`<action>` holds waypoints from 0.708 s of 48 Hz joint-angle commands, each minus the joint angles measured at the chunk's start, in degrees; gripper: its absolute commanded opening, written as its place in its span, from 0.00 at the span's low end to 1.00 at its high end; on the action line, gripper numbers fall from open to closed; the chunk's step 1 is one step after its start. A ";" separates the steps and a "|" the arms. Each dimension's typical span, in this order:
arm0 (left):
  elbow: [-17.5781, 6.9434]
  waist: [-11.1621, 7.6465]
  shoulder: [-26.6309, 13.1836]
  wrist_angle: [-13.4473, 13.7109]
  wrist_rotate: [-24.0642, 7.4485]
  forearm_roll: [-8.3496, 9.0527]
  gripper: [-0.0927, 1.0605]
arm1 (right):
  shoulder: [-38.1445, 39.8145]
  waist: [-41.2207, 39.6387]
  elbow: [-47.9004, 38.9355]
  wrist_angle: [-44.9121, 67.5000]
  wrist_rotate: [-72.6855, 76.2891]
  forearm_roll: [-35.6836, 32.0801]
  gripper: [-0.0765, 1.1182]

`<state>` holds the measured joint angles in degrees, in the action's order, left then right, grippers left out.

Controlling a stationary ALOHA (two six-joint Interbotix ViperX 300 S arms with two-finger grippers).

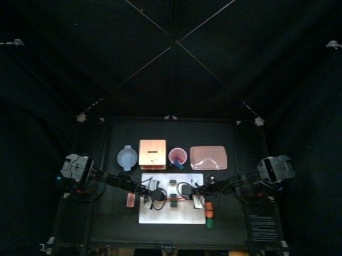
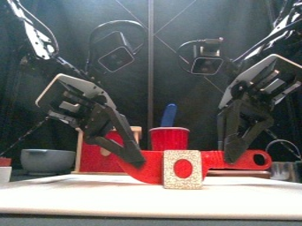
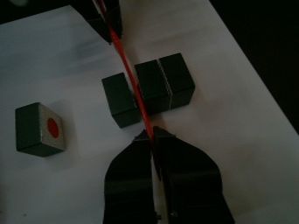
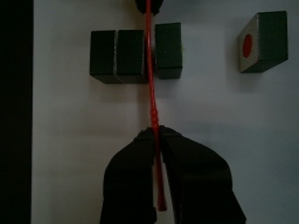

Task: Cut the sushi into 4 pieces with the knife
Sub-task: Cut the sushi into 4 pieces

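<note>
Clamping red knife (image 3: 131, 79) over 3 dark green sushi blocks (image 3: 173, 80): left gripper (image 3: 149, 140), right gripper (image 4: 152, 136); 4th block (image 3: 41, 129) apart.

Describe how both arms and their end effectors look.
The left arm and right arm are black and jointed. The left end effector and right end effector each have two long tapering jaws, grey outside, black in the wrist views.

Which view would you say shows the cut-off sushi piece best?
Either wrist view: the piece stands clear, white red-centred face to the roll. Both wrist views show it apart from the roll; the top view, barely.
</note>
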<state>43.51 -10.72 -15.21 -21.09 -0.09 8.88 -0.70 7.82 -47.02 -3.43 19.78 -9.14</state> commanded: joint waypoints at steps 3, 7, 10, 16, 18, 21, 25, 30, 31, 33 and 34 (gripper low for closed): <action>-1.67 -1.32 -1.85 0.62 -0.53 -0.97 0.31 | -2.20 -0.88 1.93 0.70 -0.26 -0.18 0.17; -1.32 -1.05 -1.41 0.62 -0.62 -1.32 0.31 | -2.02 -0.88 2.11 0.70 -0.26 -0.35 0.17; -1.14 -0.88 -1.14 0.62 -0.70 -1.41 0.31 | -1.93 -0.97 2.11 0.70 -0.35 -0.35 0.17; -0.79 -0.35 -0.62 0.70 -0.70 -1.32 0.31 | -1.67 -1.23 2.20 0.70 -0.35 -0.44 0.17; -0.70 0.00 -0.35 0.70 -0.70 -1.23 0.31 | -1.49 -1.49 2.20 0.62 -0.44 -0.53 0.17; -0.70 0.70 0.26 0.88 -0.79 -0.97 0.31 | -1.14 -2.29 2.37 0.53 -0.53 -0.88 0.17; -0.53 1.67 1.32 1.49 -0.88 0.00 0.31 | -0.53 -3.34 2.55 0.44 -0.62 -1.76 0.17; -0.09 3.34 2.46 2.37 -0.79 1.41 0.31 | 0.18 -4.48 2.81 0.35 -0.53 -2.90 0.17; 0.00 3.52 2.72 2.55 -0.79 1.58 0.31 | 0.26 -4.75 2.90 0.44 -0.53 -3.16 0.17; 0.26 4.04 3.16 2.72 -0.79 1.85 0.31 | 0.44 -5.01 3.08 0.35 -0.53 -3.43 0.17; 0.26 4.22 3.43 2.81 -0.79 1.93 0.31 | 0.53 -5.19 3.08 0.35 -0.53 -3.69 0.17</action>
<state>44.38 -7.21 -12.48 -18.46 -0.09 9.84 -1.05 5.89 -45.88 -3.52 19.60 -11.87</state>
